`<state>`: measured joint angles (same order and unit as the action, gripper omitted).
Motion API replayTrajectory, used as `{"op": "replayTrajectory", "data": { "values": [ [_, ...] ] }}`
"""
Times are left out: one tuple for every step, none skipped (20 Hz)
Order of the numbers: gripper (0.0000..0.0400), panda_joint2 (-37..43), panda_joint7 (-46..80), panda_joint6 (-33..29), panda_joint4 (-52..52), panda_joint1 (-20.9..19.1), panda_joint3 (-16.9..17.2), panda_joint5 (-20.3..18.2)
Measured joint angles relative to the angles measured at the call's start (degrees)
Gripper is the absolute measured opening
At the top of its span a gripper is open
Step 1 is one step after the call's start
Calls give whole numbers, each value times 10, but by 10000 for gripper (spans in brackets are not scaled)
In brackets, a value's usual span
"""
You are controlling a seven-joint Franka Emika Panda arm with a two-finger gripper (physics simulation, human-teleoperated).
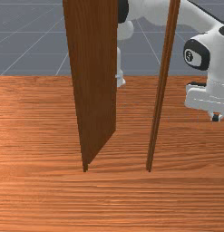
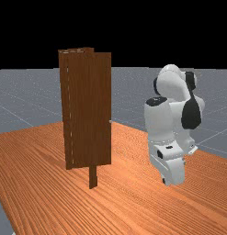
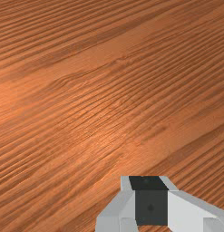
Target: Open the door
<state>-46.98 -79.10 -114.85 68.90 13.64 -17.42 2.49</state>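
Door: a tall, flat, dark brown wooden panel [image 1: 93, 81] with straight edges and fine grain; in the front view it stands to the left of the gripper [image 1: 215, 117], well apart from it, angled, a gap between panel and post.
Post: narrow, upright, grooved dark wood [image 1: 161, 90], between panel and gripper in the front view.
Table: orange-brown planks of wavy, streaked grain [image 3: 95, 90] below the fingers.
Arm: smooth, rounded white links [image 2: 161, 124] with black joint covers, folded, on the far view's right.
Hand: pointing down above the table, closed, dark pads [image 3: 151, 207] together, gripping nothing.
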Motion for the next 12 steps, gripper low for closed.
{"op": "replayTrajectory", "data": {
  "values": [
    [0, 0, 0, 0, 1, 8, -4, 0],
    [0, 0, 0, 0, 2, 10, -5, 0],
    [0, -38, 252, -12, -72, 66, 50, -7],
    [0, -18, 158, -17, -33, 45, 27, -7],
    [0, -59, 91, 28, -107, 58, 12, 3],
    [0, -77, 43, 52, -138, 63, 2, 9],
    [0, -66, -45, 62, -114, 48, -13, 17],
    [0, -26, -186, 60, -42, 7, -32, 34],
    [0, 28, -322, 40, 50, -55, -41, 45],
    [0, 78, -458, 21, 127, -128, -38, 50],
    [0, 103, -579, 17, 158, -203, -20, 48],
    [0, 92, -698, 37, 131, -267, -4, 50]
  ]
}}
